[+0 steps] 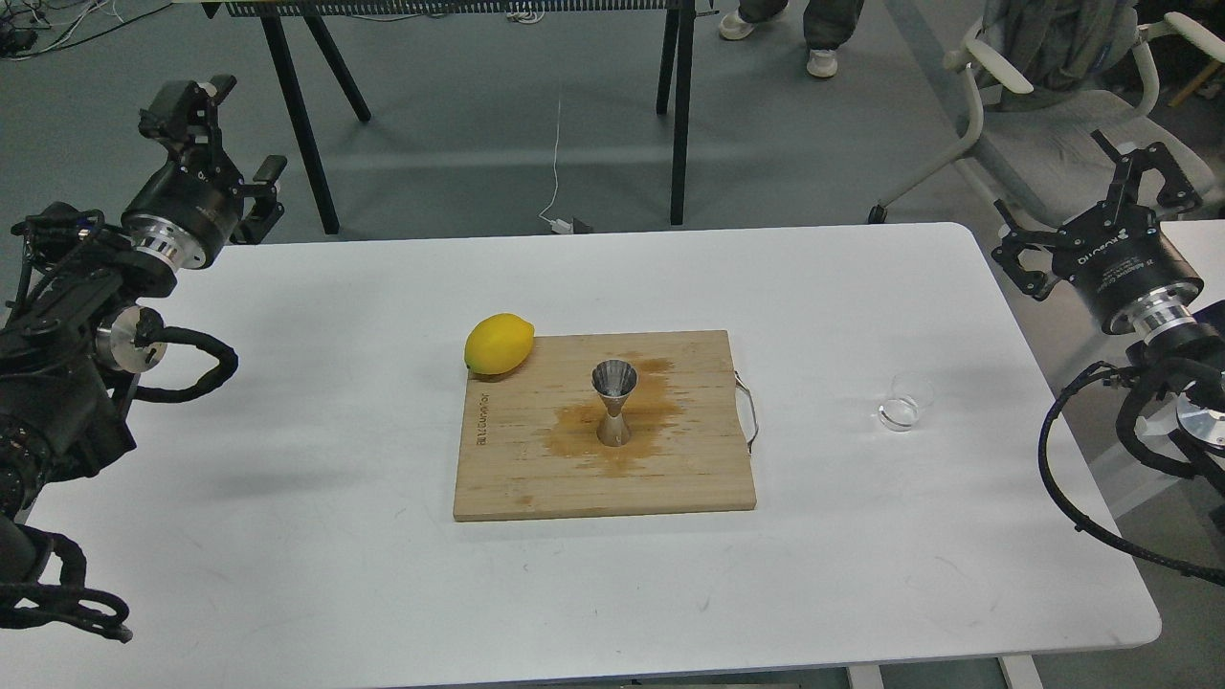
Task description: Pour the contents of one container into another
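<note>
A small clear glass tumbler (905, 402) stands upright on the white table (287, 431), right of the wooden board. The steel hourglass jigger (613, 403) stands upright in the middle of the cutting board (536, 478), on a brown wet stain. My right gripper (1082, 209) hovers open beyond the table's right edge, above and to the right of the tumbler, holding nothing. My left gripper (230, 139) hangs open over the table's far left corner, far from both containers, also with nothing in it.
A yellow lemon (499, 344) rests at the board's far left corner. A metal handle (749, 411) sticks out of the board's right side. Black table legs (681, 115) and an office chair (1043, 115) stand behind the table.
</note>
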Robot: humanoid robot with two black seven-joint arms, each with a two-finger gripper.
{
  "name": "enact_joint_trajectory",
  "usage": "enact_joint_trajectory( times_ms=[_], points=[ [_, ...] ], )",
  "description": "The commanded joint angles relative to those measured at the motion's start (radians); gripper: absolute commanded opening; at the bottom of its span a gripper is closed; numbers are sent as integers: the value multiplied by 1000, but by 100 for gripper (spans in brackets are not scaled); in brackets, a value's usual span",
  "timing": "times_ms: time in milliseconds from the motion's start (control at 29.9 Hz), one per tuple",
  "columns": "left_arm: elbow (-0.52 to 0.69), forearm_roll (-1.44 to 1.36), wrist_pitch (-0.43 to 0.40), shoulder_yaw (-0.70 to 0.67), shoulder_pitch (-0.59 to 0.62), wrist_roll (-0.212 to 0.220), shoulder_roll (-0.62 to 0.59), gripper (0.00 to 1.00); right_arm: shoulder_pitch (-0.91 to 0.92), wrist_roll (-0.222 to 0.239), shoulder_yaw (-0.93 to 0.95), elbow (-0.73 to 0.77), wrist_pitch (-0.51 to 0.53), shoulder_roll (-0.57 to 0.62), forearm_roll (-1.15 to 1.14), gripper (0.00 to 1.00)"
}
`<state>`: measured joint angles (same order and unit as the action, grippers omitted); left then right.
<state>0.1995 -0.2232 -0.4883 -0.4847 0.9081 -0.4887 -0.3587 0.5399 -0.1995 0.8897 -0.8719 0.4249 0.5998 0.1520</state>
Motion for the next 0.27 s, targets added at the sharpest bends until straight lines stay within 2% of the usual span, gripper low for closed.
enact_joint_trajectory(
  times_ms=[0, 234],
  points=[
    [2, 1, 0, 0, -3, 0, 0, 100, 0, 0, 2, 1, -2, 0, 0, 99],
    [3, 2, 0, -2, -3, 0, -2, 100, 0, -1, 2, 4, -3, 0, 0, 99]
  ],
)
